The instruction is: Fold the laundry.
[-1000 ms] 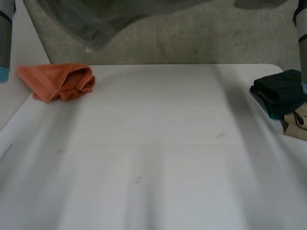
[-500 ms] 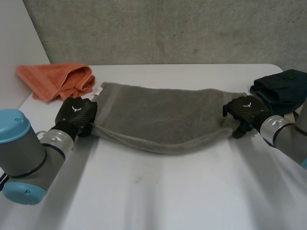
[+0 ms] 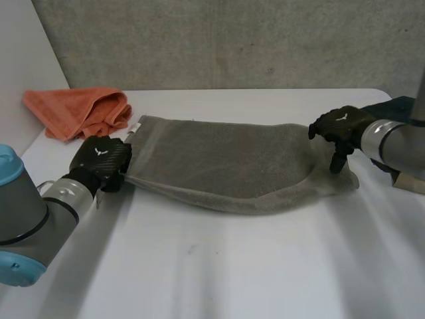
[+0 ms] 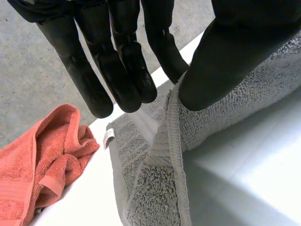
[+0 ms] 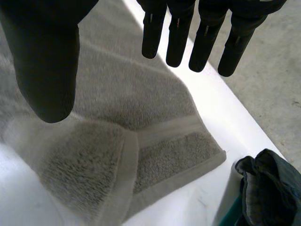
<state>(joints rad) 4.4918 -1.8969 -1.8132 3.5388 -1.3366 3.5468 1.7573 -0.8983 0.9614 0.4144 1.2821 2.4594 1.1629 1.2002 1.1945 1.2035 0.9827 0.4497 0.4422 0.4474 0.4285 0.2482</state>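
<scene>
The long grey terry towel (image 3: 226, 169) lies in a single layer on the white table (image 3: 219, 272), its near edge curled over, stretched between the two hands. The left hand (image 3: 101, 161) has one end of it: straight fingers (image 4: 127, 70) and the thumb pinch the hemmed edge, which rises between them. The right hand (image 3: 340, 127) hovers just above the other end, its fingers straight, spread from the thumb and holding nothing. Under its palm that end lies with a corner flap turned over unevenly. The step in hand looks like spreading the towel flat before folding it. To do it well, the right hand should probably come down on the hem below its fingertips and take the turned-over corner, drawing the rumpled flap flat first. The left hand's pinch should likewise keep hold of its near corner. A light pull apart would straighten the bowed long edge. The crumpled orange towel (image 3: 80, 111) lies beyond the left hand's fingertips, and a dark bundled garment (image 5: 270, 188) lies beside the right hand; both are best kept clear of.
</scene>
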